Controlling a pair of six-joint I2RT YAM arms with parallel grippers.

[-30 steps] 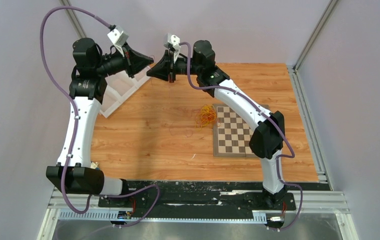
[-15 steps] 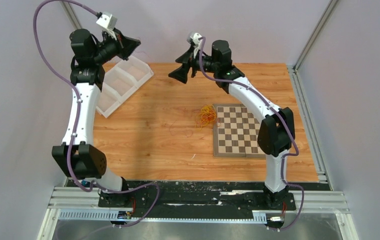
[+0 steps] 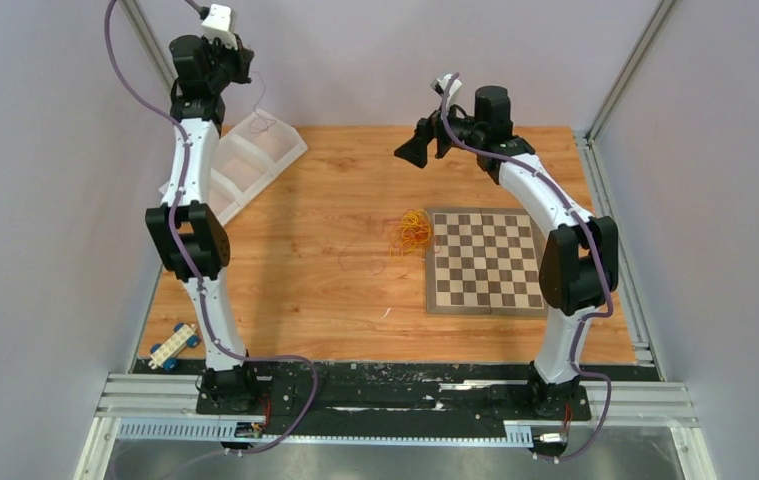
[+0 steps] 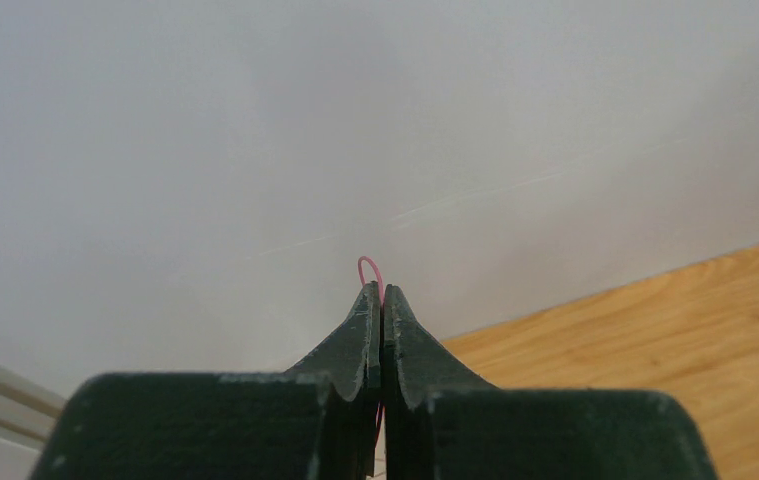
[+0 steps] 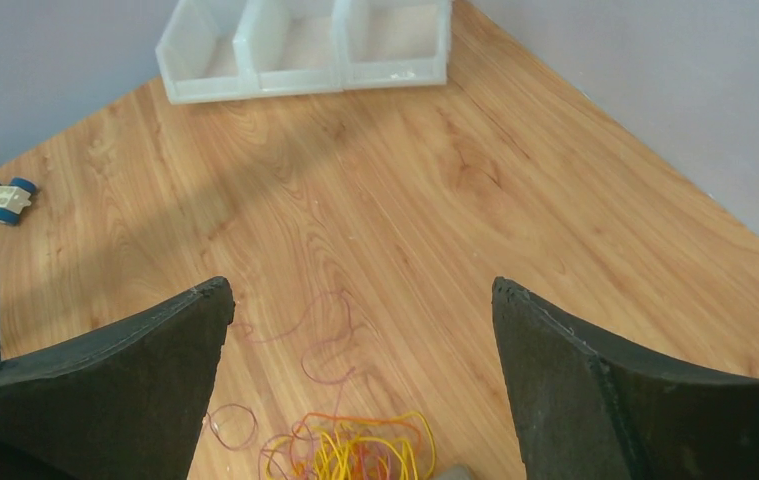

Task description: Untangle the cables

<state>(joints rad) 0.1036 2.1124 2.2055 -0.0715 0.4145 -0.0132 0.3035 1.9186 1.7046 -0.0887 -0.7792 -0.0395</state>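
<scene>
The cables (image 3: 415,231), a small loose tangle of hair-thin yellow, orange and red wire loops, lie on the light wooden table (image 3: 295,290) just beside the left edge of the brown-and-cream chessboard (image 3: 485,262), with a few thin reddish-purple strands (image 5: 305,335) spread near them. The left gripper (image 4: 382,292), raised high at the far left, pinches its dark fingers tight on one thin pink strand (image 4: 369,270) looping past their tips, while the right gripper (image 5: 360,285) hangs above the tangle, fingers spread wide and empty.

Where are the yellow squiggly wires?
In the top view, the yellow and orange cables lie in a bunch on the wooden table, near its middle, right by the far left corner of the chessboard.
</scene>
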